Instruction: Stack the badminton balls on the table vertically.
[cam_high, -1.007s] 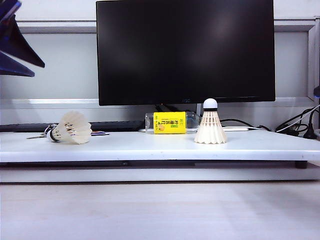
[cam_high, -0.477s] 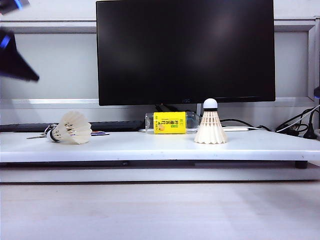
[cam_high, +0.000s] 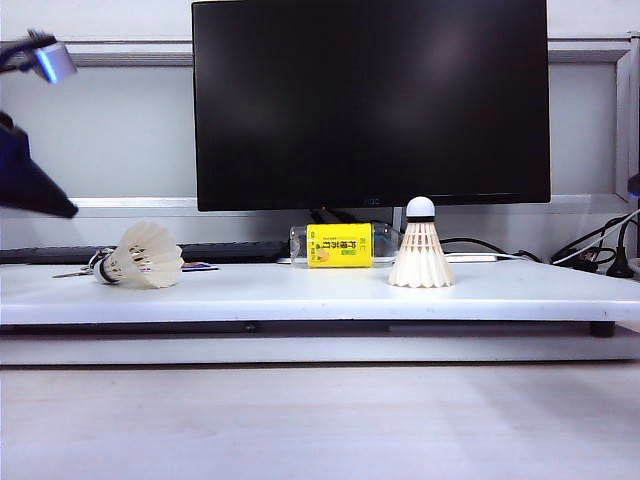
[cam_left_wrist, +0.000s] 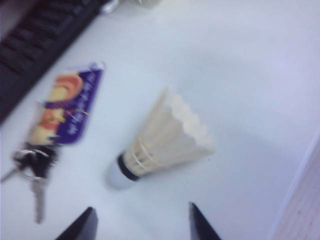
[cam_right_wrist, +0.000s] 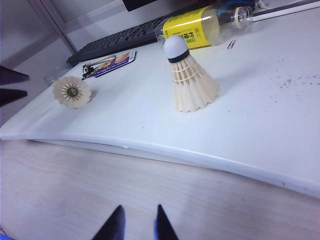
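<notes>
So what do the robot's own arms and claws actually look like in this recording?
Little of them shows. The left claw has two dark, pointed, wedge-shaped fingers; in the exterior view it appears as a dark navy wedge with a small silvery-blue part above it. The right claw shows two black tapered fingers, one with a bluish edge. No cables, markings or arm links can be made out.

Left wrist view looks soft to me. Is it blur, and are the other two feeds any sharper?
Left wrist view: smeared throughout, the lying shuttlecock and keys soft-edged. Exterior view: static scene crisp, only the left gripper blurred at the frame edge. Right wrist view: sharp on the standing shuttlecock, table edge bowed by the lens, right gripper low in frame.
</notes>
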